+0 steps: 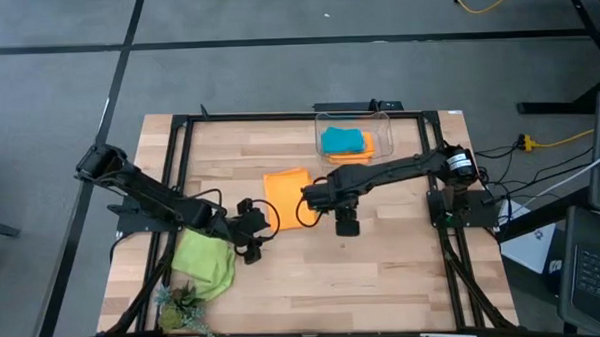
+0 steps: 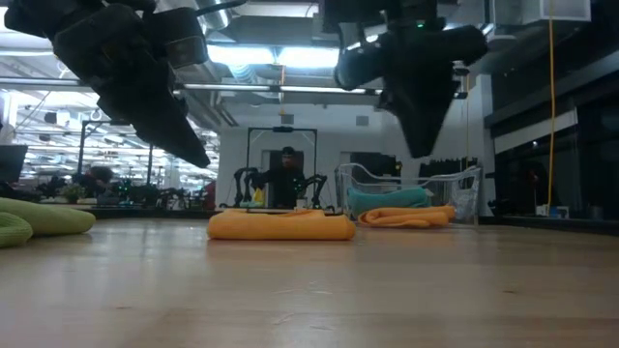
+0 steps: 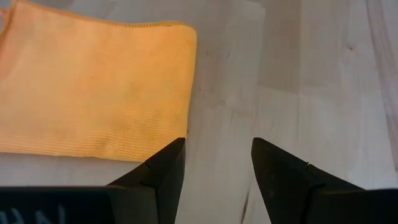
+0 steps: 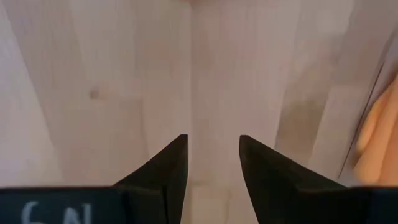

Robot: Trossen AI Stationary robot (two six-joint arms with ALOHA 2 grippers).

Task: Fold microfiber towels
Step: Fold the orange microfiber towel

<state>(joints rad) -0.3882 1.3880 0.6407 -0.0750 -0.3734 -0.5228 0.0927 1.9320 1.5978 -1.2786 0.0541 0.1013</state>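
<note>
Left tool (image 3: 217, 163), released and empty, hovers just beside the folded orange towel (image 1: 289, 196); right tool (image 4: 210, 158), likewise released, hangs over bare bench (image 1: 404, 275) on its other side.

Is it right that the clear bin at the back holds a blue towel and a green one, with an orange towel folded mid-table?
Not quite. In the high view the bin holds the blue towel on an orange towel, not a green one. The green towel lies front left; another orange towel is folded mid-table.
</note>
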